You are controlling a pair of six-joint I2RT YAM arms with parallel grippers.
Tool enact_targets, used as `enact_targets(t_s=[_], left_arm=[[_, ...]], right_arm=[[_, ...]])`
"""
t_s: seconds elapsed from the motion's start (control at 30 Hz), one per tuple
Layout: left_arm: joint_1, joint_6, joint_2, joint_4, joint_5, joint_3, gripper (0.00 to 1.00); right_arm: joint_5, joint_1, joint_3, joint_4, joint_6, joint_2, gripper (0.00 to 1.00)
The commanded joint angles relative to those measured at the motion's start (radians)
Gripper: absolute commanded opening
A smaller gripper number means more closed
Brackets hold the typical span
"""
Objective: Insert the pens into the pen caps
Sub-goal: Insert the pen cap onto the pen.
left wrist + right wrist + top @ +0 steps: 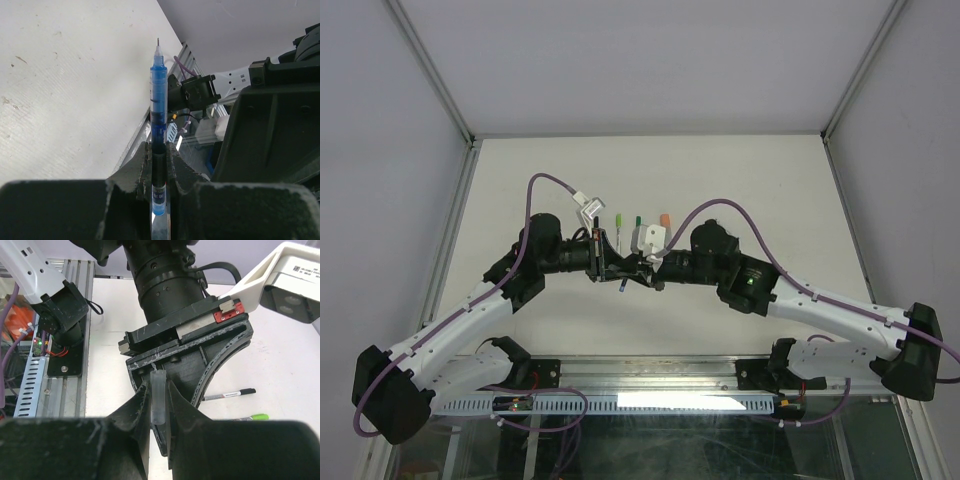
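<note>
We see a pale off-white worktop (720, 180) filling the middle of the overhead view, boxed in by plain grey-white walls (650, 60) at 9, 12 and 3 o'clock, with slanting metal frame posts (430, 75) at 11 and 1 o'clock. At 6 o'clock a white slotted cable duct (650, 402) runs along the worktop's near edge, with a reflective glass pane (670, 450) below it. Up close, we find the worktop lightly speckled and scuffed.

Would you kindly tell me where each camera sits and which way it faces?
Top: above and behind, looking down at the table; both arms show.
Left wrist: looks along the left gripper, shut on a blue pen.
Right wrist: looks along the right gripper, shut on a clear cap.
Shared: top and left wrist both show the pen.
</note>
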Motion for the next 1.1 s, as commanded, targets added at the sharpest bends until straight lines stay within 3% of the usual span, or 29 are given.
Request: enact_targets(t_s=[0.0,1.07], left_arm=[[-0.005,0.019,0.0,0.043,0.03,0.016,0.0],[-0.013,0.025,0.012,0.04,0.036,0.038,0.0]], right_arm=[[-0.01,0.004,0.055,0.018,-0.02,-0.001,0.04],[-0.007,0.004,0.144,-0.157,-0.1,0.094,0.15]])
